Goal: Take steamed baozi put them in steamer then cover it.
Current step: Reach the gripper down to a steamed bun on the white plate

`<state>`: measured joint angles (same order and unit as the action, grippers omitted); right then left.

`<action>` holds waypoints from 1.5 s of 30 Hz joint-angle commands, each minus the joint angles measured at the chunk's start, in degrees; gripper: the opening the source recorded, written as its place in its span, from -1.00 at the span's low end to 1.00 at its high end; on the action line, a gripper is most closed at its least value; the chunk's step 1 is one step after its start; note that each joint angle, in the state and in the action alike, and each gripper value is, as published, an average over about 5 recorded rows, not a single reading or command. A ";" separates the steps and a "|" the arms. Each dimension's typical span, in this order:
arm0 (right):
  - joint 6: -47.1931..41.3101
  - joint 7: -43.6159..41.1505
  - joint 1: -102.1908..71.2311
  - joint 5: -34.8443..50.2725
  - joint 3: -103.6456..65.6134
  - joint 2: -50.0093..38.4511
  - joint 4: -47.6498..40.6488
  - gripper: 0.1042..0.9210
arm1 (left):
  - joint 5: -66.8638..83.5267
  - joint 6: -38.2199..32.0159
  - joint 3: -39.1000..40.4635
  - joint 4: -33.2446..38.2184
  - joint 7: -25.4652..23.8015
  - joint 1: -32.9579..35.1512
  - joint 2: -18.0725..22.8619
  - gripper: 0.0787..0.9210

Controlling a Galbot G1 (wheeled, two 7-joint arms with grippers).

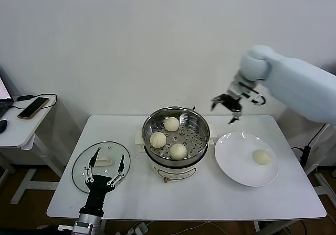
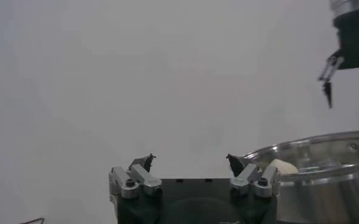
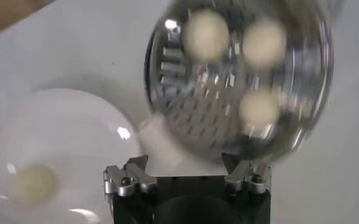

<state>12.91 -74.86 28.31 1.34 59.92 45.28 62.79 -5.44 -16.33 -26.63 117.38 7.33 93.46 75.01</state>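
The steamer [image 1: 199, 123] stands mid-table with three steamed baozi [image 1: 171, 123] [image 1: 158, 139] [image 1: 178, 151] on its perforated tray. One more baozi [image 1: 261, 156] lies on the white plate [image 1: 236, 164] to its right. My right gripper [image 1: 224, 111] hangs open and empty in the air, above the gap between steamer and plate. The right wrist view looks down on the steamer [image 3: 197, 103], its baozi [image 3: 206, 33], the plate [image 3: 63, 134] and the plate's baozi [image 3: 33, 182], past the open gripper [image 3: 185, 164]. My left gripper [image 1: 110, 154] [image 2: 190, 161] is open over the glass lid [image 1: 81, 166].
The glass lid lies flat on the table left of the steamer, near the left edge. A side table with a phone [image 1: 33, 108] stands further left. The wall is close behind the table. In the left wrist view, the steamer rim [image 2: 325, 146] shows beside the fingers.
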 commanded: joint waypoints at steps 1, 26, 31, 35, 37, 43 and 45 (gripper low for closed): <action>-10.26 1.37 -11.97 3.36 -4.53 -7.05 -15.34 0.76 | -0.08 0.14 -0.05 0.01 -0.02 0.00 0.03 0.77; -6.79 5.75 -25.87 -7.02 -15.85 1.51 -26.64 0.76 | -0.15 -0.18 -0.66 0.00 0.08 0.83 0.16 0.77; -6.72 5.66 -26.18 -7.39 -15.79 2.24 -27.23 0.76 | -0.14 -0.24 -0.55 -0.29 0.11 0.70 0.17 0.77; -6.51 6.07 -26.32 -7.76 -16.19 2.86 -28.03 0.76 | -0.11 -0.28 -0.59 -0.47 0.14 0.59 0.16 0.77; -6.36 6.35 -26.33 -8.06 -16.36 3.06 -28.26 0.76 | -0.05 -0.28 -0.68 -0.50 0.17 0.52 0.15 0.77; -6.16 6.81 -26.15 -8.29 -16.41 2.98 -28.14 0.64 | 0.07 -0.25 -0.76 -0.41 0.25 0.40 0.14 0.77; -6.15 6.80 -25.91 -8.17 -16.16 2.66 -27.69 0.53 | 0.06 -0.22 -0.70 -0.36 0.26 0.40 0.15 0.77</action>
<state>6.73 -68.43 2.82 -6.41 44.13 47.61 35.79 -5.41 -16.59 -27.42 116.93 7.55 93.87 75.18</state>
